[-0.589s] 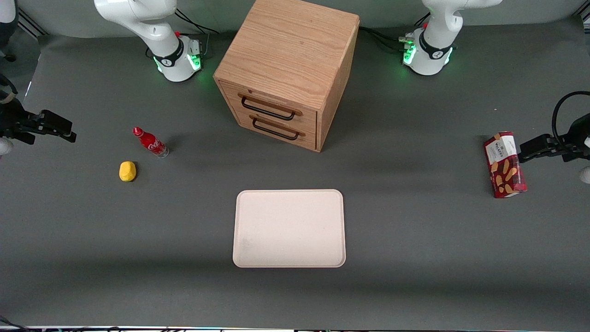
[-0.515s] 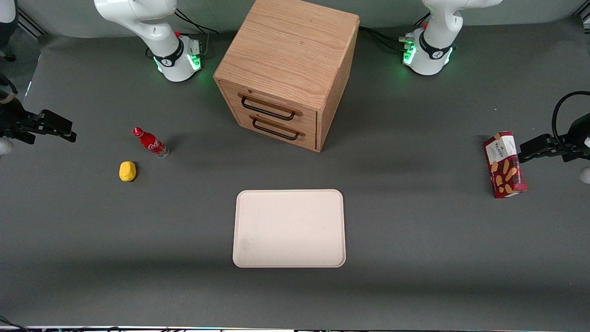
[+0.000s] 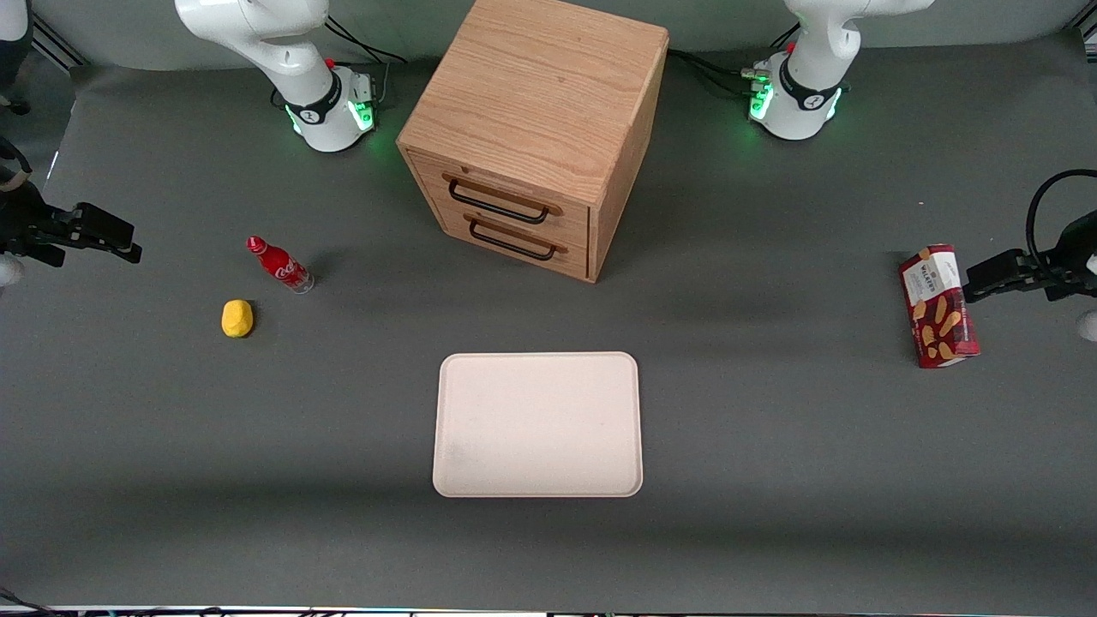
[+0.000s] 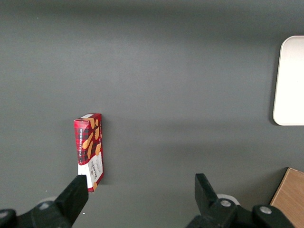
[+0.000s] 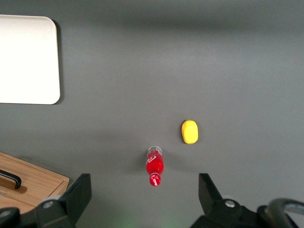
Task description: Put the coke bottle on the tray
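On the table, red-capped coke bottle (image 3: 280, 265) upright, end effector (image 5: 145, 190) spread above.

Coke bottle (image 3: 280, 265): small, red cap, red label with white script, clear base; stands upright on the table toward the working arm's end. Tray (image 3: 537, 424): flat cream-white rectangle, rounded corners, low rim; lies centrally, near the table's front edge, well apart from the bottle.

The gripper (image 5: 142, 190) hangs high above the bottle, fingers spread wide.

On the grey table stand one small slim coke bottle with a red cap and red label (image 3: 281, 266), one flat rectangular cream-white tray with rounded corners (image 3: 537, 424), one small rounded yellow object (image 3: 237, 318), one red snack box printed with biscuits (image 3: 938, 306), and one light oak wooden cabinet (image 3: 536, 128) with two drawers, each bearing one dark metal handle. One black two-finger gripper (image 3: 128, 248) hangs above the working arm's end of the table, its two fingers spread wide apart.
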You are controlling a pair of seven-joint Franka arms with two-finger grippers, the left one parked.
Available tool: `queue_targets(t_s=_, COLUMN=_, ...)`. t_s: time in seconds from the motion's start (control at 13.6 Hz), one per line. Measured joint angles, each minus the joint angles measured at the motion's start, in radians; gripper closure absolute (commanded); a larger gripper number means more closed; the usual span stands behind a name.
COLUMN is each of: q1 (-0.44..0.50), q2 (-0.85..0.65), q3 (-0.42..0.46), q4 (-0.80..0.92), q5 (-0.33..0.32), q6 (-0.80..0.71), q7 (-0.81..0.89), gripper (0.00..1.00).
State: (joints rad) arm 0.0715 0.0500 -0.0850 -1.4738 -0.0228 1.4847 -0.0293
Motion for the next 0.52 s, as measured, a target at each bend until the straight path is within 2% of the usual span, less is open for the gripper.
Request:
queue_targets(t_s=0.29, q1=0.02, q2=-0.082, q3=-0.001, q4=-0.023, q5=0.001, q6=-0.093, q7=0.0, gripper=0.0)
queue_targets(t_s=0.52, q1=0.027, q2=-0.204, q3=-0.005, q4=-0.134, q5=0.001, q6=-0.132, q7=0.006, gripper=0.0)
